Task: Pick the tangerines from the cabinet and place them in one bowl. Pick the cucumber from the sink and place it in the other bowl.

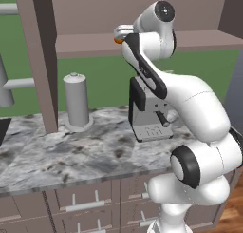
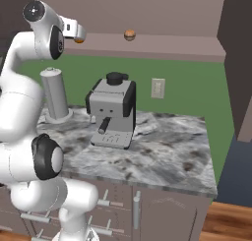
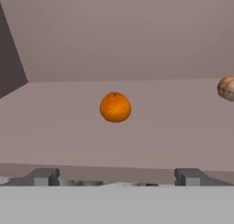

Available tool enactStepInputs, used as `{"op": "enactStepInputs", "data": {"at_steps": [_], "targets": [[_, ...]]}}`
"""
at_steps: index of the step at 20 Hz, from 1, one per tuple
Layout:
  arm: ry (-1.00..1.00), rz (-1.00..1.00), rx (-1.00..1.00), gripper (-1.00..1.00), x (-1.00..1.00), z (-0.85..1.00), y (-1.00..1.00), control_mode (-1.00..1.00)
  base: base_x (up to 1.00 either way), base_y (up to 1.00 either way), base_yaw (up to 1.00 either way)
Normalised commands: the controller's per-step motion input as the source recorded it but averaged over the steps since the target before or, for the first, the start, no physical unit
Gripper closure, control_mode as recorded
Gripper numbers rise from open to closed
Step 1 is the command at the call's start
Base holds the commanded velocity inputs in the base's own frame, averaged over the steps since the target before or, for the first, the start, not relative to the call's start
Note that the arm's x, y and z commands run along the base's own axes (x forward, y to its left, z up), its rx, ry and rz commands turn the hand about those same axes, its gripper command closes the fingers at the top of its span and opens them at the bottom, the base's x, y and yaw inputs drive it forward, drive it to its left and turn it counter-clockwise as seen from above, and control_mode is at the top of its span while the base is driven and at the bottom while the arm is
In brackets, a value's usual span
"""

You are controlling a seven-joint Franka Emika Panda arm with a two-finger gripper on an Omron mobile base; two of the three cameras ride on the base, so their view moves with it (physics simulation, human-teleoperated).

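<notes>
A bright orange tangerine [image 3: 115,107] rests on the flat shelf of the mauve-brown cabinet [image 3: 59,127], straight ahead of my gripper [image 3: 117,177] and centred between its fingers. The gripper is open and holds nothing; its fingertips [image 3: 43,176] stand wide apart at the shelf's front edge, short of the fruit. The duller tan-brown tangerine [image 3: 227,88] lies further right on the same shelf. From the right base view, the gripper [image 2: 74,31] sits just beside the orange tangerine [image 2: 79,39], with the tan one [image 2: 130,35] apart to its right. In the left base view the orange tangerine [image 1: 116,40] peeks out beside the hand [image 1: 122,33].
Below the cabinet shelf [image 2: 172,44], a marble counter [image 2: 167,146] carries a grey coffee machine [image 2: 112,112] and a tall grey canister [image 2: 55,95]. The cabinet's side panel [image 1: 40,61] stands left of the shelf. Drawers with metal handles [image 1: 85,206] run under the counter.
</notes>
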Motion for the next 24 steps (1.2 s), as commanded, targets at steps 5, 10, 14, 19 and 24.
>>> {"op": "enactStepInputs", "data": {"at_steps": [5, 10, 14, 19, 24], "targets": [[0.0, 0.0, 0.0, -1.0, 0.17, -0.07, 0.11, -1.0, 0.0, 0.0, 0.0], [0.0, 0.0, 0.0, -1.0, 0.3, -0.07, 0.12, -1.0, 0.0, 0.0, 0.0], [0.0, 0.0, 0.0, -1.0, 0.31, 0.0, 0.06, -1.0, 0.0, 0.0, 0.0], [0.0, 0.0, 0.0, -1.0, 0.42, 0.0, 0.0, -1.0, 0.0, 0.0, 0.0], [0.0, 0.0, 0.0, -1.0, 0.37, 0.0, 0.0, -1.0, 0.0, 0.0, 0.0]]}}
